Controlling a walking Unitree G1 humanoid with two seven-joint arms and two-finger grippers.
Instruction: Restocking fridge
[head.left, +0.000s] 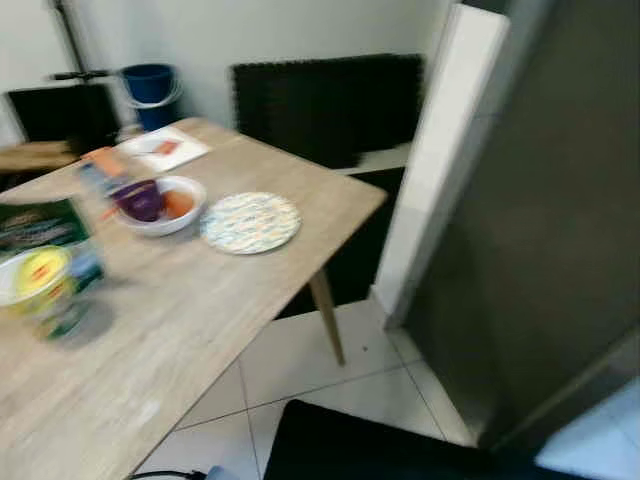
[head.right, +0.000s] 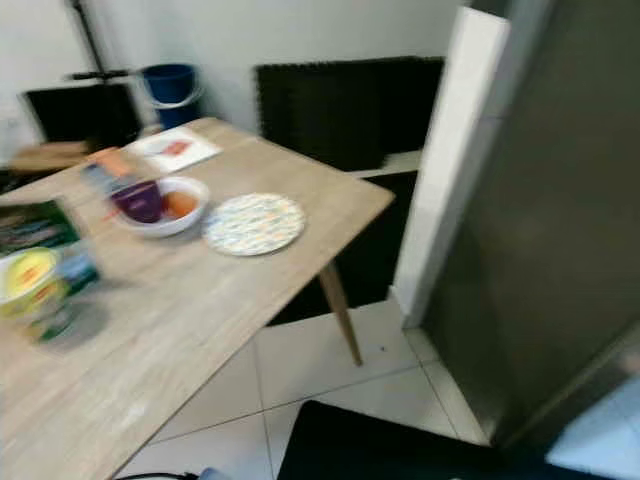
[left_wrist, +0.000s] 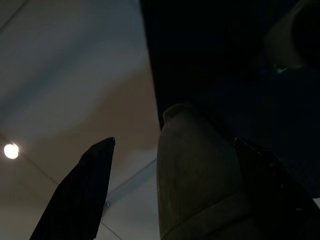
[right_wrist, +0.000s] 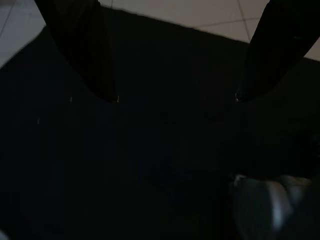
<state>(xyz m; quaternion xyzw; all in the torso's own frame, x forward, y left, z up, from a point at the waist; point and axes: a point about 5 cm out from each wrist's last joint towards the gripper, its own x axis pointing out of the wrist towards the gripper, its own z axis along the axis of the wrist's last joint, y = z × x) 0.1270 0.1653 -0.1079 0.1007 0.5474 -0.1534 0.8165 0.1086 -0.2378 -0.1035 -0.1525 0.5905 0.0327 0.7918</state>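
Note:
The fridge (head.left: 540, 250) stands at the right, with a dark grey surface, beside a white strip of wall. On the wooden table (head.left: 200, 320) at the left lie a white bowl (head.left: 160, 205) with purple and orange items, a patterned plate (head.left: 250, 222), a green box (head.left: 40, 225) and a yellow-lidded tub (head.left: 38, 280), all blurred. My left gripper (left_wrist: 175, 141) hangs open; a pale rounded shape (left_wrist: 195, 175) that I cannot identify sits between its fingers. My right gripper (right_wrist: 175, 98) is open over a black mat (right_wrist: 150, 165).
A black mat (head.left: 380, 445) lies on the white tiled floor just ahead of me. A black foam panel (head.left: 325, 105) leans on the back wall, with a blue bucket (head.left: 150, 90) to its left. A white paper (head.left: 165, 148) lies at the table's far end.

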